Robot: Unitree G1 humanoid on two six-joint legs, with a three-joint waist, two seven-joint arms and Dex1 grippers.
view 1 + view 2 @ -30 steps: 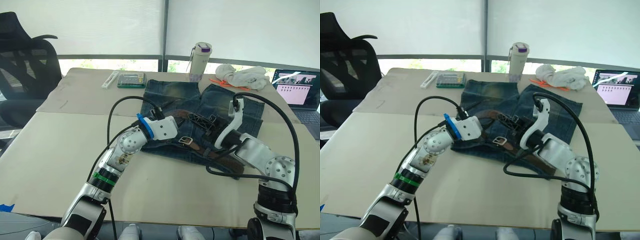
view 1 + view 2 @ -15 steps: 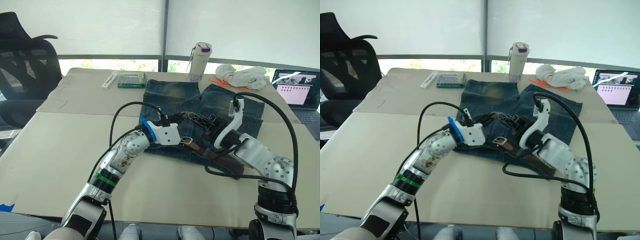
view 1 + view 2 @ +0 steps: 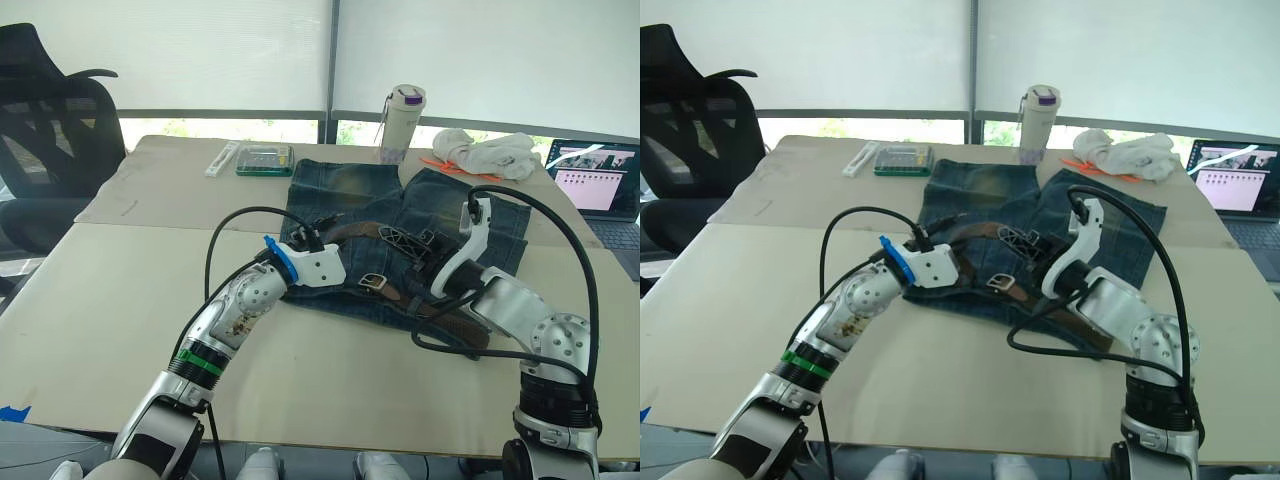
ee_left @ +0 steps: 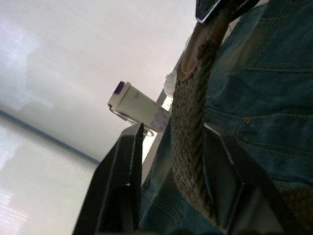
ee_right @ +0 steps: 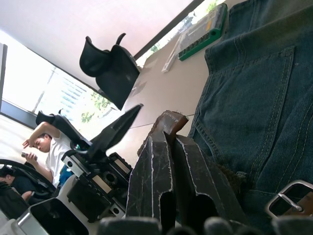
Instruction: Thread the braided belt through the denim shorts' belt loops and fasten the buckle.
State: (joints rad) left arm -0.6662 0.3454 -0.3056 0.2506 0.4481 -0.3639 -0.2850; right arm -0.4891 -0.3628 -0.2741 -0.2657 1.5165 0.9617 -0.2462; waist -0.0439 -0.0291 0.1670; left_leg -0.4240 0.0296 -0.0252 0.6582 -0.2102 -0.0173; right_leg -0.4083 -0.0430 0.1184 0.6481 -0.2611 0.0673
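The denim shorts (image 3: 350, 190) lie flat on the table with the waistband toward me. The dark-brown braided belt (image 3: 357, 230) runs across the waistband, and its pale metal buckle (image 3: 372, 281) rests on the denim near the middle. My left gripper (image 3: 322, 227) is at the waistband's left part, open, with the braided strap (image 4: 190, 132) running between its fingers (image 4: 122, 186). My right gripper (image 3: 425, 248) is over the right part, shut on the belt's brown tip (image 5: 166, 122). The buckle (image 5: 286, 196) lies close beside it. Belt loops are too small to make out.
A white bottle with a purple cap (image 3: 402, 122), a white cloth (image 3: 490, 152) and a green box (image 3: 263, 159) sit along the table's far side. An open laptop (image 3: 595, 178) is at the far right, an office chair (image 3: 50, 130) at the left. A person (image 5: 46, 147) sits in the background.
My left gripper pushed right along the waistband, then drew back a little to the left. The right gripper has kept its place and its hold on the belt tip.
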